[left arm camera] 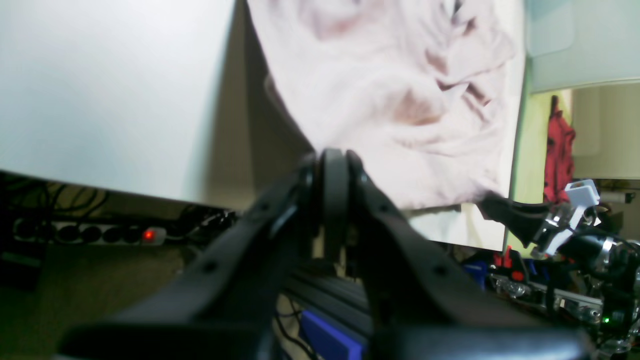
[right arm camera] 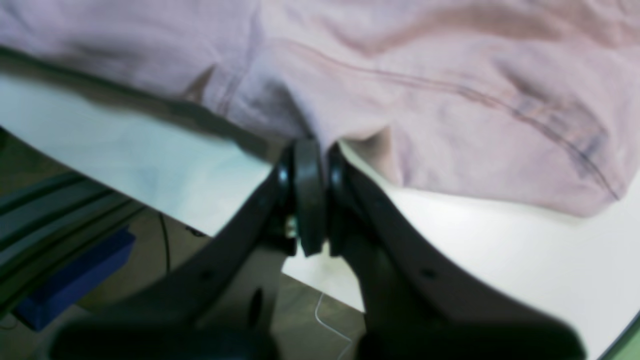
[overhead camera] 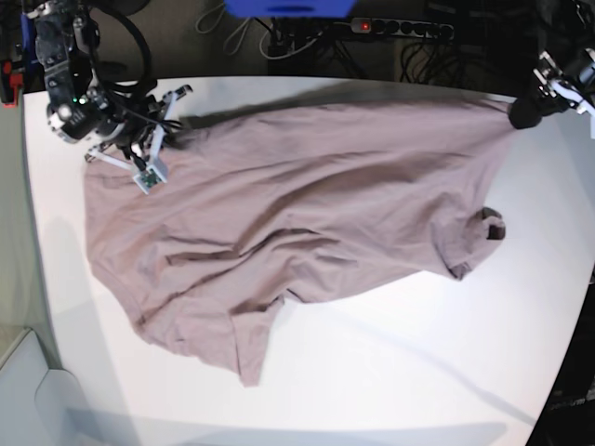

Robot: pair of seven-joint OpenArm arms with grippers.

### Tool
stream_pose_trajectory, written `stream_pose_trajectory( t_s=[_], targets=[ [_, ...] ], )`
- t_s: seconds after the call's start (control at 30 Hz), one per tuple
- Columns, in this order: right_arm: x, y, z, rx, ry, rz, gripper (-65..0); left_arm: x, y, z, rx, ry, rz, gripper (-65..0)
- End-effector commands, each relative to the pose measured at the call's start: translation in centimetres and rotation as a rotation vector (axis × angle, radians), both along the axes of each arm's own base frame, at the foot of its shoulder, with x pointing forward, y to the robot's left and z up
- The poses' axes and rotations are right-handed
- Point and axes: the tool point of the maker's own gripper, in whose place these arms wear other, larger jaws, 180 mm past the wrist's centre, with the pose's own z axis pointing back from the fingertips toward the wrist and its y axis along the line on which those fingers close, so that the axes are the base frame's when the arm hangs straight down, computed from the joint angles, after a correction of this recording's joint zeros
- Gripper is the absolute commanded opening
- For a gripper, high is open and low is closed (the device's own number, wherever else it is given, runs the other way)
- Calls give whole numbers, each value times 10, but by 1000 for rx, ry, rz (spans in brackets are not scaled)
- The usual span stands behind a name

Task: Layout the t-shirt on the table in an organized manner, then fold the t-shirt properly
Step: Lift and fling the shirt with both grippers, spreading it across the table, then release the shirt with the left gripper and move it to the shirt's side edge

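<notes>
The mauve t-shirt (overhead camera: 307,214) lies spread and wrinkled across the white table (overhead camera: 390,372), with one sleeve at the right and its hem side at the left. My right gripper (overhead camera: 173,132) is shut on the shirt's far left edge, and in the right wrist view its tips (right arm camera: 310,150) pinch a fold of the shirt (right arm camera: 425,100) near the table (right arm camera: 500,250) edge. My left gripper (overhead camera: 521,114) is shut on the far right corner. In the left wrist view its tips (left arm camera: 333,156) hold the shirt (left arm camera: 400,90) lifted off the table (left arm camera: 100,100).
A power strip with a red light (overhead camera: 400,28) lies on the floor beyond the far table edge and also shows in the left wrist view (left arm camera: 90,232). A blue block (overhead camera: 288,7) sits at the top. Both grippers are close to the far table edge.
</notes>
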Motion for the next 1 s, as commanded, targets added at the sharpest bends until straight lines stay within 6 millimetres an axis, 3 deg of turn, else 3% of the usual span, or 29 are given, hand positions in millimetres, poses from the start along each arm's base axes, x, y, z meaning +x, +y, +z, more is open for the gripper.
stream_pose_trajectory(
  t_s=[0.0, 0.13, 0.37, 0.43, 0.7, 0.8, 0.97],
  targets=[
    [4, -4, 7, -12, -24, 16, -650, 2, 0, 11, -20, -33, 3, -647],
    [-6, -9, 3, -28, 1, 26, -637, -16, -6, -3, -40, 26, 9, -647],
    [-18, -20, 1, -74, 21, 135, -397, -47, -22, -51, -91, 220, -29, -647],
    [-15, -26, 4, -84, 11, 140, -356, -55, -26, -61, -83, 264, -44, -647],
    [6, -74, 25, -141, -63, 1, -348, -94, -72, -81, -152, 388, -144, -647],
    [10, -78, 28, -146, -76, -11, -348, -102, -92, -82, -175, 408, -201, -647],
    [19, -72, 32, -129, -98, -15, -348, -102, -135, -61, -176, 362, -358, -647]
  ],
)
